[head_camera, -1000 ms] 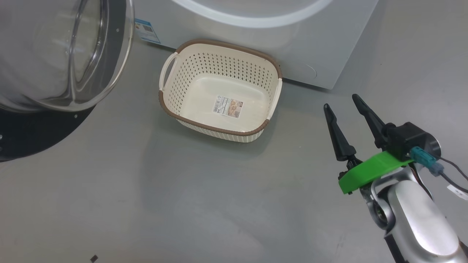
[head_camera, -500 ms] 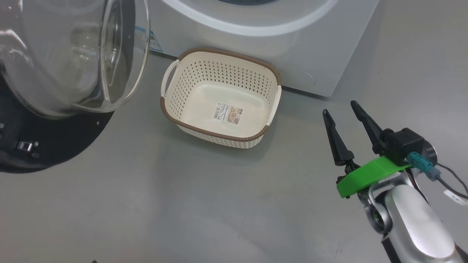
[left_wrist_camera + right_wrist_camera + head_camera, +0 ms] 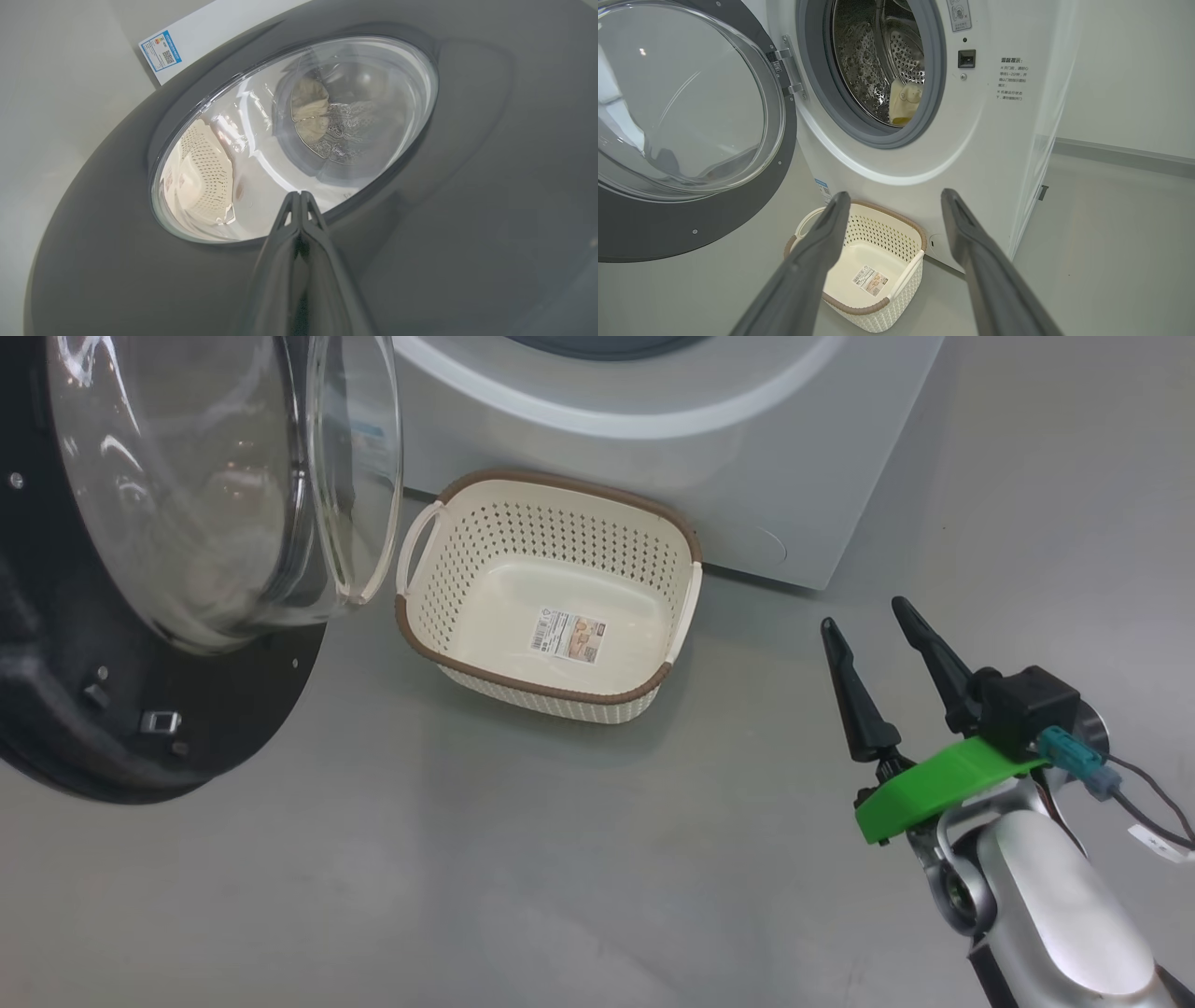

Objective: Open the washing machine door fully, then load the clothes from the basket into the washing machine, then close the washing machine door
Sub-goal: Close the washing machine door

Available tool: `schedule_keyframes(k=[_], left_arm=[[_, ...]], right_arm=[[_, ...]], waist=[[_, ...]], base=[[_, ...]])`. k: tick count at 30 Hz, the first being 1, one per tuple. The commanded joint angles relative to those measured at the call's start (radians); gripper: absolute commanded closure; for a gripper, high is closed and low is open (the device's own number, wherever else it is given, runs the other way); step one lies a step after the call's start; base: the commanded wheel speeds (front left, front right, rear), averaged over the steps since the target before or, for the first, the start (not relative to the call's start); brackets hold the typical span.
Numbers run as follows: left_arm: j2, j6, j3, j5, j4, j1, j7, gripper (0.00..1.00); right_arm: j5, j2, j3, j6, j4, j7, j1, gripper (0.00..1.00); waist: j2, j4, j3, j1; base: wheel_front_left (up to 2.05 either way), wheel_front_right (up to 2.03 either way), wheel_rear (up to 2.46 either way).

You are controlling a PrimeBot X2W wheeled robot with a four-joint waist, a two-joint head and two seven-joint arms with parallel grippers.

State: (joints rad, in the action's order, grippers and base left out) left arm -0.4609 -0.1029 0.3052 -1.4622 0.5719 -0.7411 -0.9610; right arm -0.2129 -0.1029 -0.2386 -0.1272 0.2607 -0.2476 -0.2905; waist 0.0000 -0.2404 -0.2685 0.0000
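The washing machine door [image 3: 187,523] stands partly open at the left, its glass bowl facing the basket. My left gripper [image 3: 299,193] is shut with nothing in it, its tips at the door's [image 3: 117,233] outer face by the edge of the glass. The cream basket [image 3: 551,597] sits empty on the floor against the washing machine [image 3: 653,457]. Pale yellow clothes [image 3: 903,100] lie inside the steel drum. My right gripper [image 3: 864,616] hovers open to the right of the basket, holding nothing. In the right wrist view its fingers [image 3: 822,242] point at the machine's lower front.
Grey floor [image 3: 560,859] spreads in front of the basket and around my right arm. The machine's right corner [image 3: 822,579] is just beyond my right gripper. A blue label [image 3: 161,50] marks the machine's low front.
The door has swung to the right in the head view, toward the machine front and the basket. The head camera has shifted slightly. My right gripper stays open in about the same place.
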Motion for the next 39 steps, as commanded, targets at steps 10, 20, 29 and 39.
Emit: schedule_keyframes(k=[10, 20, 29, 39], left_arm=[[0.012, 0.052, -0.011, -0.016, -0.191, 0.075, -0.054, 1.0], [0.087, 0.091, -0.019, -0.039, -0.279, 0.133, -0.052, 1.0], [0.175, 0.116, -0.061, -0.044, -0.346, 0.154, -0.041, 1.0], [0.235, 0.115, -0.085, -0.037, -0.346, 0.137, -0.007, 1.0]], right_arm=[[-0.027, 0.022, -0.022, -0.003, -0.013, -0.013, 0.004, 0.0], [-0.034, 0.032, -0.017, -0.003, -0.02, -0.014, 0.012, 0.0], [-0.033, 0.038, -0.003, -0.003, -0.031, -0.014, 0.016, 0.0], [-0.032, 0.044, 0.008, -0.003, -0.039, -0.014, 0.012, 0.0]], waist=[[0.0, 0.037, 0.024, 0.0], [0.0, 0.075, 0.05, 0.0], [0.0, 0.107, 0.05, 0.0], [0.0, 0.159, 0.037, 0.0]], base=[[0.0, 0.0, 0.0], [0.0, 0.0, 0.0], [0.0, 0.0, 0.0], [0.0, 0.0, 0.0]])
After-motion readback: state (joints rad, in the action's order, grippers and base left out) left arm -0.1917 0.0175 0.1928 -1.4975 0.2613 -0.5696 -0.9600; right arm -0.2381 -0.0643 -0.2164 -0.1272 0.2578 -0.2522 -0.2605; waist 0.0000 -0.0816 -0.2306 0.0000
